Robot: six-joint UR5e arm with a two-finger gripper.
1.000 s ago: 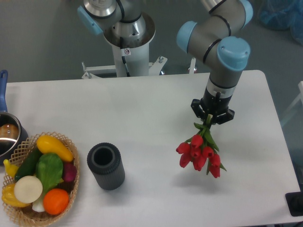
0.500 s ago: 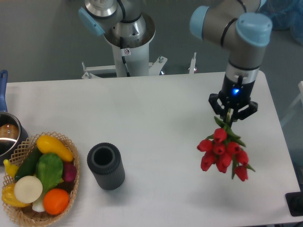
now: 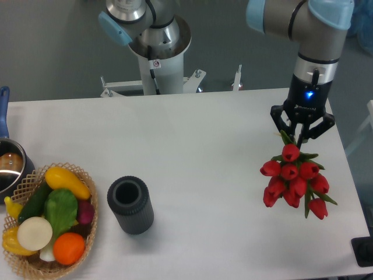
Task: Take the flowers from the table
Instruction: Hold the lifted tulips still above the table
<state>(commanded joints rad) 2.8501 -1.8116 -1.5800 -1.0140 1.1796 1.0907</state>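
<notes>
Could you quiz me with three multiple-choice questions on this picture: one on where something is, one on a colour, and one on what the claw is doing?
1. Where is the wicker basket of vegetables?
A. at the table's front left corner
B. beside the robot's base
C. under the flowers

2. What colour are the tulip blooms?
A. yellow
B. red
C. white

3. What is the gripper doing?
A. hanging open over the cylinder
B. resting flat on the table
C. shut on the flower stems, blooms hanging below

Answers: 1 A, the wicker basket sits at the lower left of the table, far from the flowers. 2 B, every bloom is red. 3 C, the gripper clamps the green stems, well to the right of the dark grey cylinder.
</notes>
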